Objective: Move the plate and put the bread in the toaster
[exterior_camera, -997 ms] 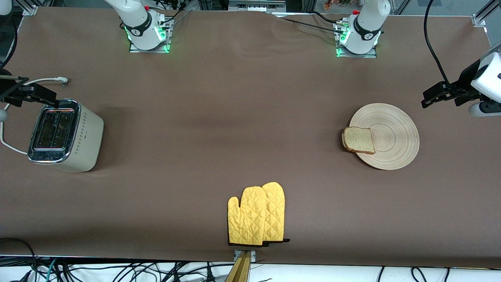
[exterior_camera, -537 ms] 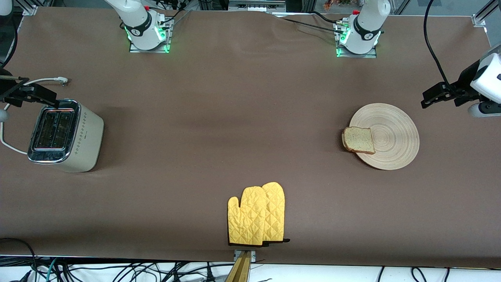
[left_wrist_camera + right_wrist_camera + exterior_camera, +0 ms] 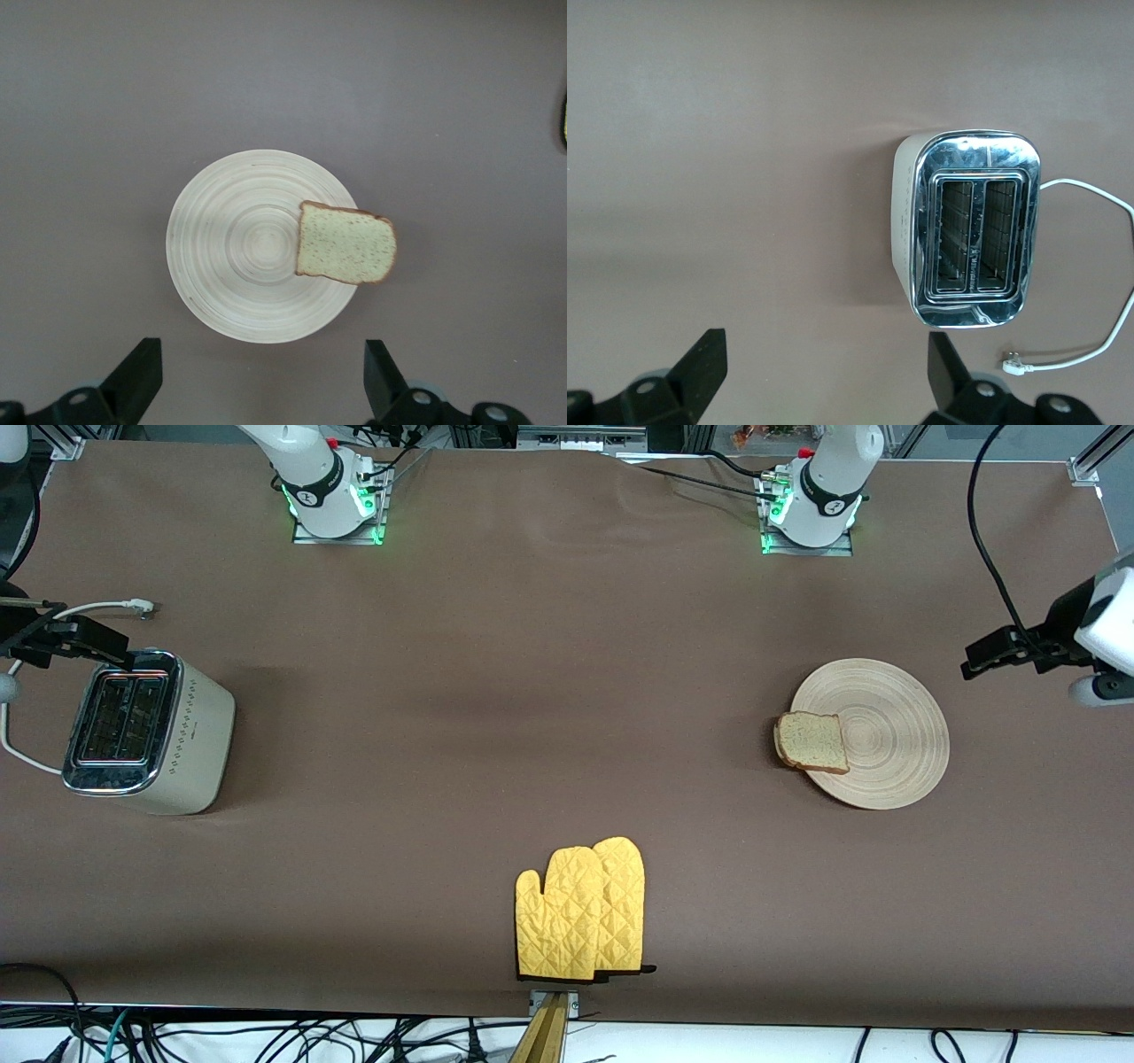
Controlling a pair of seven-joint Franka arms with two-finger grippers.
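A: What takes up most of the scene?

B: The brown surface [image 3: 549,717], with both arm bases along its far edge. The largest thing on it is the toaster [image 3: 146,731], at the right arm's end. It stands upright with its two slots facing up, and both slots are bare. Its white cord [image 3: 84,609] runs off toward the far edge, ending in a plug lying on the surface.

A: And next in size?

B: The plate [image 3: 873,732], a pale wooden disc with ring grain, lying flat at the left arm's end, well apart from the toaster. Then a pair of yellow oven mitts [image 3: 580,910], stacked one on the other near the front edge, about midway between the two ends.

A: Where is the bread?

B: The bread [image 3: 811,742] lies flat on the plate's rim, on the side toward the toaster, with part of the slice overhanging the edge.

A: What about the arms?

B: The left end effector [image 3: 257,376] hangs in the air over the surface just beside the plate, fingers spread wide, holding nothing. The right end effector [image 3: 824,372] hangs over the surface just beside the toaster, fingers equally wide apart and empty.
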